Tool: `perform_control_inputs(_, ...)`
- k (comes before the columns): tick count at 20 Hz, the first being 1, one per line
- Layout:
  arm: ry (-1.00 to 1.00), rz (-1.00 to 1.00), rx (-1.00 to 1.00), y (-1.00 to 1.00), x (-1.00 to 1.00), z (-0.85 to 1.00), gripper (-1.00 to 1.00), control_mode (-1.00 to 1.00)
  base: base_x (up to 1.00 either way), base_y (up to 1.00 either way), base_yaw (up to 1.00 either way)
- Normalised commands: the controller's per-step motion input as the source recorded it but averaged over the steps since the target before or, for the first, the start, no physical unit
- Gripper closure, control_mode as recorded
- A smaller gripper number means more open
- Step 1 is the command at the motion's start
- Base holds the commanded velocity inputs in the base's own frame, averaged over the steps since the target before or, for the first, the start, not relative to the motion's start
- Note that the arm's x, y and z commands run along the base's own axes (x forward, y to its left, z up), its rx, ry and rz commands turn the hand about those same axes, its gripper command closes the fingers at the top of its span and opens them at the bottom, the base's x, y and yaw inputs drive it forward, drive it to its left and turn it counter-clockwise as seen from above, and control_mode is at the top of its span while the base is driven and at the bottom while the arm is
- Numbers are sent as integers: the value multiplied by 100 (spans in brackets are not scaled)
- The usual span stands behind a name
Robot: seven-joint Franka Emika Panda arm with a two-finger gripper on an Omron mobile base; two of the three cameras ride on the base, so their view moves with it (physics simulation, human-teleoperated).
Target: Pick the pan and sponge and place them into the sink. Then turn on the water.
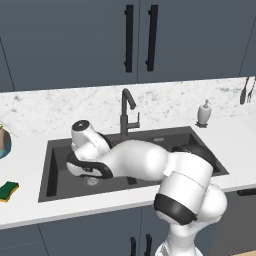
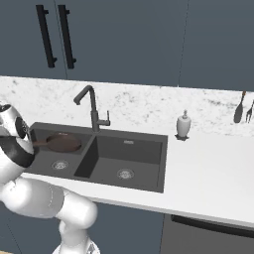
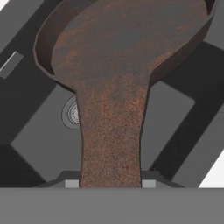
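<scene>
Closed on the pan's handle, our gripper (image 3: 111,183) shows both finger tips pressed against the two sides of the handle at the bottom of the hand view, with no gap between pads and metal. We hold the pan (image 3: 127,48) out ahead of the claw, its rusty-brown inner face turned toward the camera and its low wall ringing the far end.

Under the pan we see the dark-grey sink (image 3: 39,140) floor and one round drain (image 3: 72,113), partly hidden by the handle.

From the right base view, the pan (image 2: 62,143) sits over the left basin, toward its far side, above the level of that basin's drain (image 2: 60,164). We cannot tell whether it touches the basin. The right basin has its own drain (image 2: 125,173).

From the left base view, the sponge (image 1: 8,190) lies on the white counter (image 1: 30,210), left of the sink (image 1: 55,165). The gooseneck faucet (image 1: 127,112) stands behind the divider.
</scene>
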Motion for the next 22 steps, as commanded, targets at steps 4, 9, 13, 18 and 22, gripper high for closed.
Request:
perform_control_inputs(4, 0, 0, 0, 25, 30, -37, 100, -100, 0, 0, 0)
perform_control_inputs(9, 0, 0, 0, 1, 13, -47, 100, -100, 0, 0, 0)
perform_control_inputs(13, 0, 0, 1, 0, 17, -38, 100, -100, 0, 0, 0)
perform_control_inputs(18, 0, 0, 3, 0, 21, -35, 100, -100, 0, 0, 0)
perform_control_inputs(22, 0, 0, 6, 0, 27, -26, 100, -100, 0, 0, 0)
